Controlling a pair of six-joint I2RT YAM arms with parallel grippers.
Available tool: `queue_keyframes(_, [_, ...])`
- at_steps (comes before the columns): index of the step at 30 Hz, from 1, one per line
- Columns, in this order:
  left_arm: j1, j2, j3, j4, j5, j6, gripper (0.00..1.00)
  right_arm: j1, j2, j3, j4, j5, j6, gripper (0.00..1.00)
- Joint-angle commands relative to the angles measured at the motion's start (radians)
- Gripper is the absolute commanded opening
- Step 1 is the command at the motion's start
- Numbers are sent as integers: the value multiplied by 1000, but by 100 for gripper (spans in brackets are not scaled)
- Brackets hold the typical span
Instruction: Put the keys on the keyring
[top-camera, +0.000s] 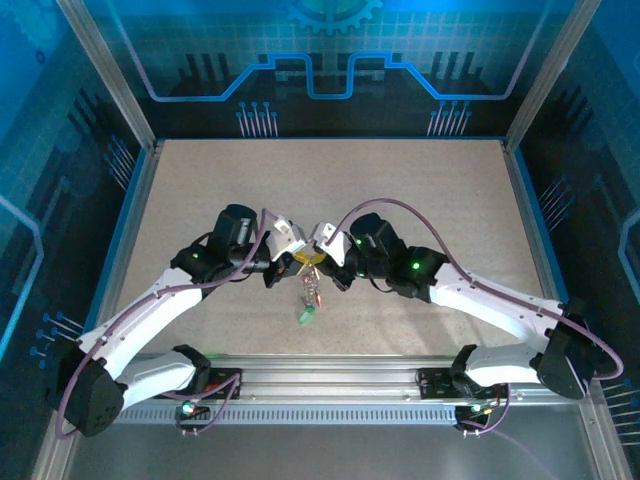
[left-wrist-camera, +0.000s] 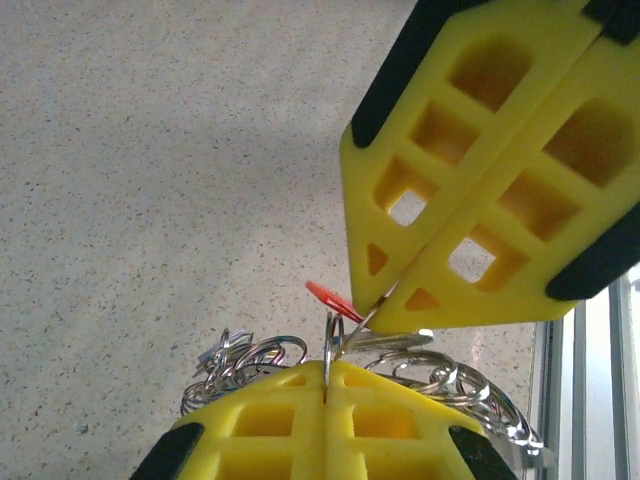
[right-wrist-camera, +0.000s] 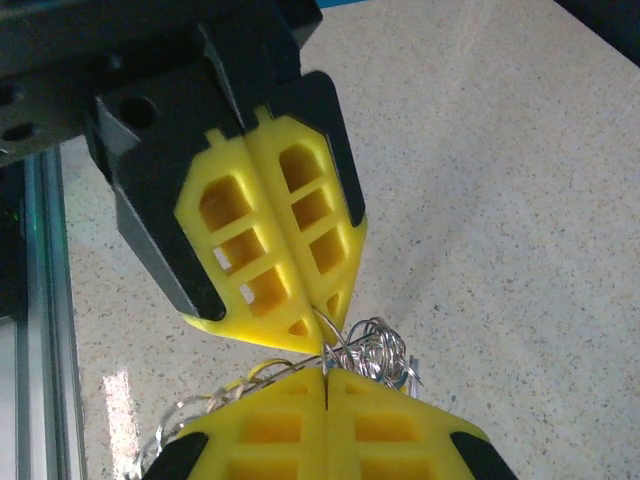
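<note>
My two grippers meet tip to tip above the middle of the table. The left gripper (top-camera: 299, 263) (left-wrist-camera: 328, 372) is shut on the keyring (left-wrist-camera: 329, 340), a thin metal loop seen edge-on between its yellow fingers. The right gripper (top-camera: 322, 262) (right-wrist-camera: 326, 375) is shut on a thin silver piece, which lies against the loop. More keys and small rings (left-wrist-camera: 245, 358) (right-wrist-camera: 378, 352) dangle in a cluster (top-camera: 309, 296) under the grippers, with a green tag (top-camera: 305, 318) lowest.
The speckled beige table (top-camera: 330, 190) spreads out behind the arms. An aluminium rail (top-camera: 330, 376) (right-wrist-camera: 40, 300) runs along the near edge. Blue enclosure walls with metal posts (top-camera: 110, 70) close off the sides and back.
</note>
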Motion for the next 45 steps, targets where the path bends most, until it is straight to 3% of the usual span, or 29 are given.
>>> queue_keyframes(1, [8,6,40,41,48,-22,0,13,14,29,11,23,46,0])
queue_keyframes(13, [8,11,40,38,54,-15,0,11,9,26,40,31,93,0])
queue_keyframes(25, [8,-5,25,60,48,-8,0,-16,7,32,-52,131,158,0])
queue_keyframes(35, [8,-21,-6,109,47,-11,0,-46,-19,-11,-56,28,165,0])
queue_keyframes(42, [8,-19,-17,133,32,0,0,-109,-75,-51,-39,-34,122,17])
queue_keyframes(45, [8,-19,-15,135,28,5,0,-131,-97,-51,-50,-64,91,29])
